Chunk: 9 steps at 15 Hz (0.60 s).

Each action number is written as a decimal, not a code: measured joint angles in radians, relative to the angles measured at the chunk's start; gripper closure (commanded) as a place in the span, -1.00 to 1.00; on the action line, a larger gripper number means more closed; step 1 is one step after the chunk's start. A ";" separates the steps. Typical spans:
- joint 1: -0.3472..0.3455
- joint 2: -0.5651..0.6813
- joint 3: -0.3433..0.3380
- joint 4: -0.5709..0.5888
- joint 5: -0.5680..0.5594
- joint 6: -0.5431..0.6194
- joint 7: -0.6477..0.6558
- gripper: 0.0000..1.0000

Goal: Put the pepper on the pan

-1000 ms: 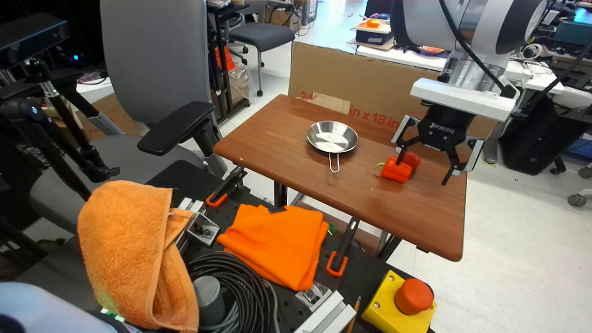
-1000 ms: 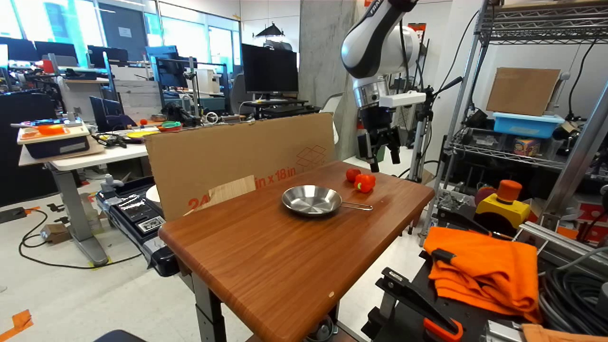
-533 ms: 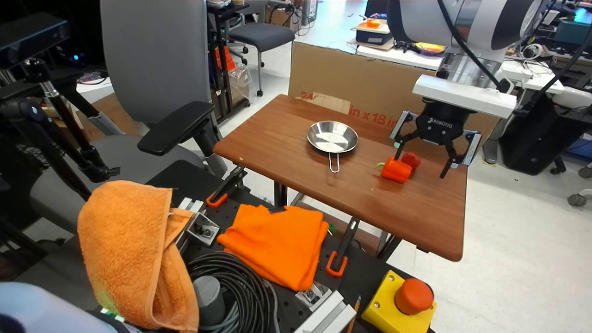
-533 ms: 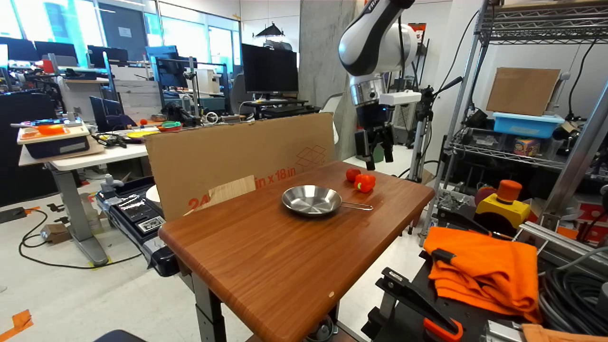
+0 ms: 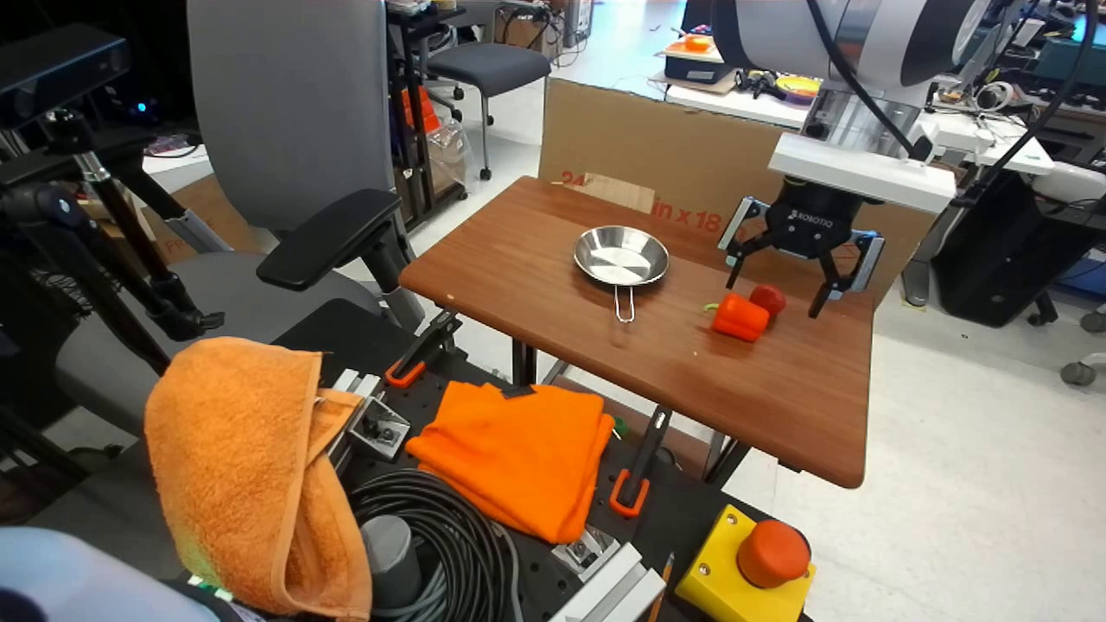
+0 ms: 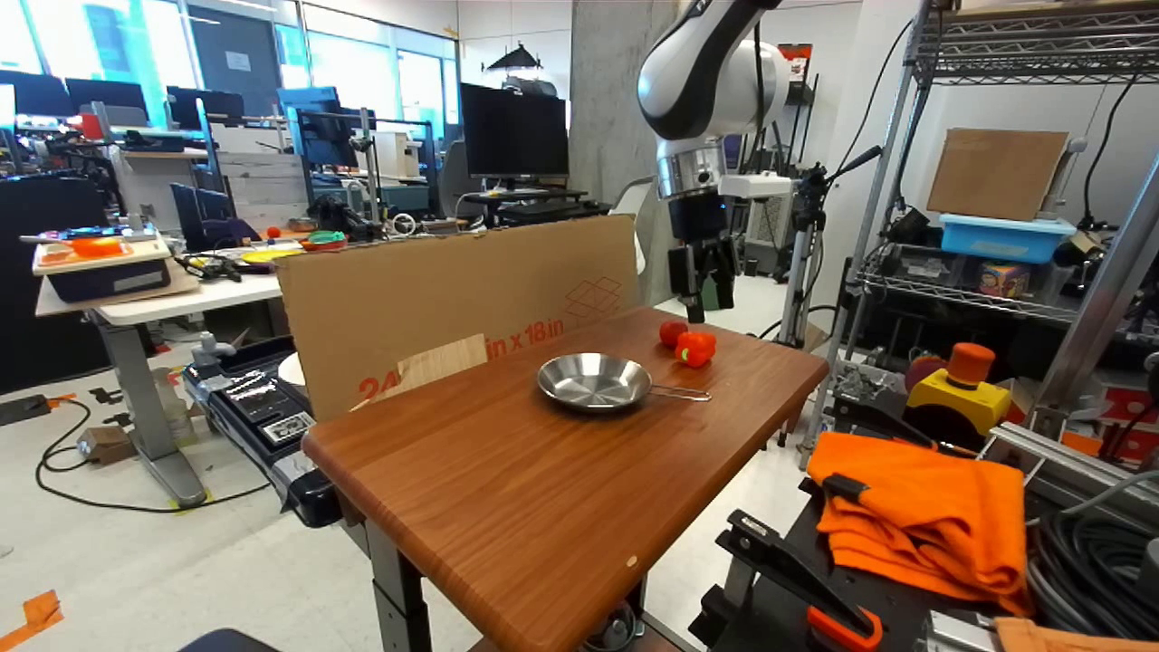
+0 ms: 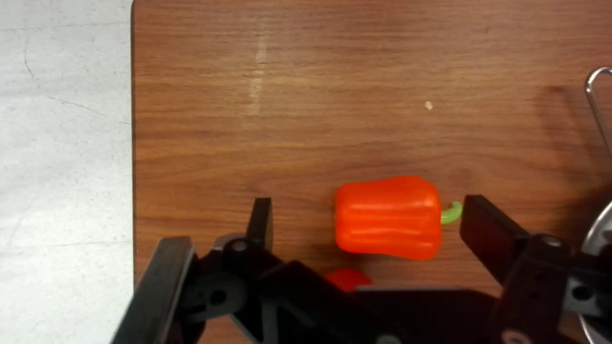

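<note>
We see first the black two-finger gripper (image 5: 772, 298) with silver-grey outer links, which hangs above the brown rectangular wood-grain table (image 6: 507, 507), its jaws spread widely apart. In the wrist view, its two dark fingers (image 7: 260, 222) stand at nine and at three o'clock of the glossy, chunky orange-red pepper (image 7: 388, 217).

This pepper lies on its side on the table, and we look at it from above: the skin is smooth, with rounded ridges along its length and pale streaks of light on them. The body is a little broader at the end where a short, curved, light green stem (image 7: 451, 214) points to three o'clock. Just beside the pepper, at seven o'clock of it in the same view, we notice a smaller round red piece (image 7: 347, 278), which the gripper partly hides.

The small round shiny silver metal pan (image 5: 621, 259) rests on the same table, apart from the pepper; in an exterior view it is at ten o'clock of the pepper, and its wire handle (image 5: 617, 302) is directed to six o'clock. In the same view, at one o'clock of the table, stands a brown cardboard panel (image 5: 639, 121) with red print.
</note>
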State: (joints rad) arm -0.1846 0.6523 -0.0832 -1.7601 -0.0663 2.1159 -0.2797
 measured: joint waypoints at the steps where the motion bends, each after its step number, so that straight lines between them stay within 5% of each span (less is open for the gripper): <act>1: 0.000 0.000 0.004 0.000 0.004 -0.002 0.000 -1.00; 9: 0.000 0.000 0.024 -0.001 0.052 -0.046 0.005 -1.00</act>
State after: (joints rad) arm -0.1847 0.6525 -0.0596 -1.7614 -0.0139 2.0697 -0.2748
